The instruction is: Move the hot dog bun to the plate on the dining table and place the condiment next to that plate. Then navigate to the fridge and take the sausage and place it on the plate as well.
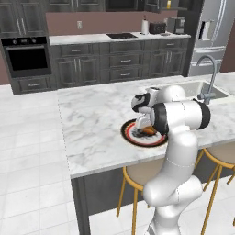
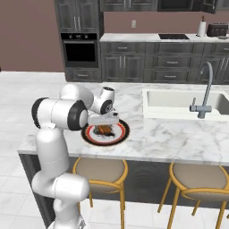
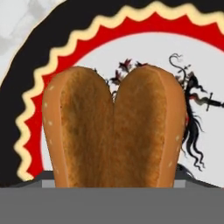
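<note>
A toasted hot dog bun [image 3: 114, 131], split side facing the hand camera, is right at the plate [image 3: 205, 65], a white plate with a red and black zigzag rim. The plate [image 1: 131, 137] [image 2: 120, 134] lies near the front edge of the marble dining table [image 1: 92, 119]. My gripper [image 1: 146, 128] [image 2: 105, 126] points down over the plate's middle, its jaws set wide and closed around the bun [image 1: 148, 132] [image 2: 106, 130]. I cannot tell whether the bun rests on the plate or hangs just above it. The condiment and the sausage are out of view.
A sink [image 2: 179, 100] with a tall faucet [image 2: 203, 96] is set in the table to the right of the plate. Wooden stools [image 2: 100, 172] stand under the front edge. The steel fridge [image 1: 213, 32] is at the far right, and an oven [image 1: 25, 57] at the far left.
</note>
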Available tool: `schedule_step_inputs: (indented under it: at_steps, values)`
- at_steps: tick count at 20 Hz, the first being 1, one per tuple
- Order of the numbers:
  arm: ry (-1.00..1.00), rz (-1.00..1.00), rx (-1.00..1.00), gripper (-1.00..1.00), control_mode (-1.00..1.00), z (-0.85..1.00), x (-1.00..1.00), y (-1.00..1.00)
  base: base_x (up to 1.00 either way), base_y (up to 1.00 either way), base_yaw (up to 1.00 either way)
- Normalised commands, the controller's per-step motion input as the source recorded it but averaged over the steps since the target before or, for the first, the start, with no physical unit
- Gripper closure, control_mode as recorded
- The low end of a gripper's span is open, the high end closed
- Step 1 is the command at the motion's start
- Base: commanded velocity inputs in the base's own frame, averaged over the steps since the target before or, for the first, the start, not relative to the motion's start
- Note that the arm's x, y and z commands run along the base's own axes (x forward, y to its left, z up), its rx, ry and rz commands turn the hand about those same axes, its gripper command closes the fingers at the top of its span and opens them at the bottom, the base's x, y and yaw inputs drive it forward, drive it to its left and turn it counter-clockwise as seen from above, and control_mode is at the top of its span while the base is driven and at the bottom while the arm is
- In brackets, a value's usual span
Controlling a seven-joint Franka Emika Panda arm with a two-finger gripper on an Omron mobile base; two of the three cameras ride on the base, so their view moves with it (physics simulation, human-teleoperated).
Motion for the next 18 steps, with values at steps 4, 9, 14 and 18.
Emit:
schedule_step_inputs:
  at_steps: [4,9,14,18]
  values:
    - [0.06,0.00,0.00,-1.00,-1.00,-0.25,0.16,0.04,0.00,0.00,0.00]
    - [0.01,0.00,0.00,-1.00,-1.00,-0.20,0.11,0.00,0.00,0.00,0.00]
    - [0.00,0.00,0.00,-1.00,-1.00,-0.03,0.02,0.00,0.00,0.00,0.00]
    - [0.00,0.00,0.00,-1.00,-1.00,0.01,0.00,0.00,0.00,0.00,0.00]
